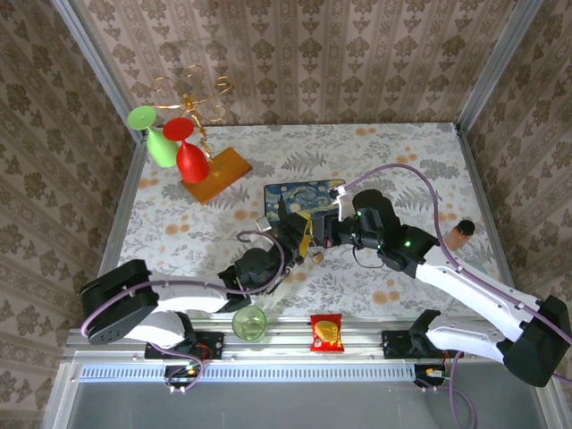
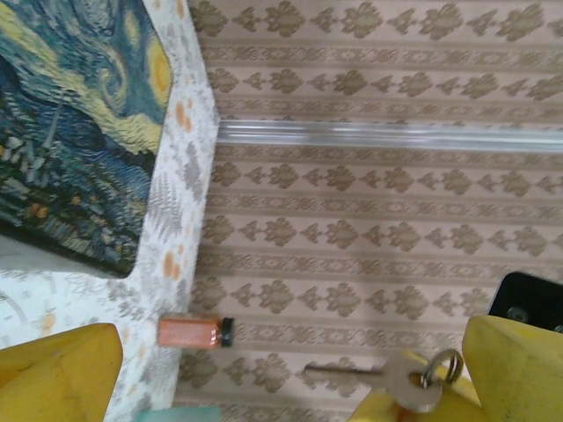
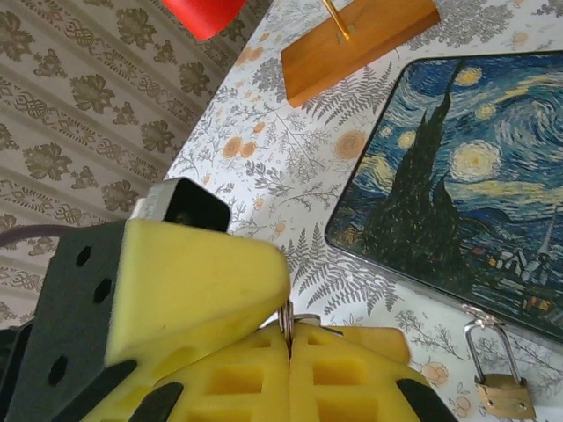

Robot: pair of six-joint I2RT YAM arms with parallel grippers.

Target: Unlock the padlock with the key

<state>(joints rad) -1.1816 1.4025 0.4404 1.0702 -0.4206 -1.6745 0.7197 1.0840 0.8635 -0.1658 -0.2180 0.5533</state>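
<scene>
right gripper (image 3: 290, 356) pressed fully closed, key (image 2: 387, 380) pinched at bow end, blade left sticking out sideways, ring (image 2: 437, 367) poking up past pads. left gripper (image 2: 290, 374) spread wide, nothing held, yellow fingers (image 2: 62, 374) parked either side of key. padlock (image 3: 503, 394) hung on clasp (image 3: 479, 316) at edge of painted box (image 3: 457, 176), shackle seated, well apart from both grippers.

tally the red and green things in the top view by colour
red: 2 (red goblet, snack packet)
green: 2 (green goblet, green cup)
total: 4
</scene>
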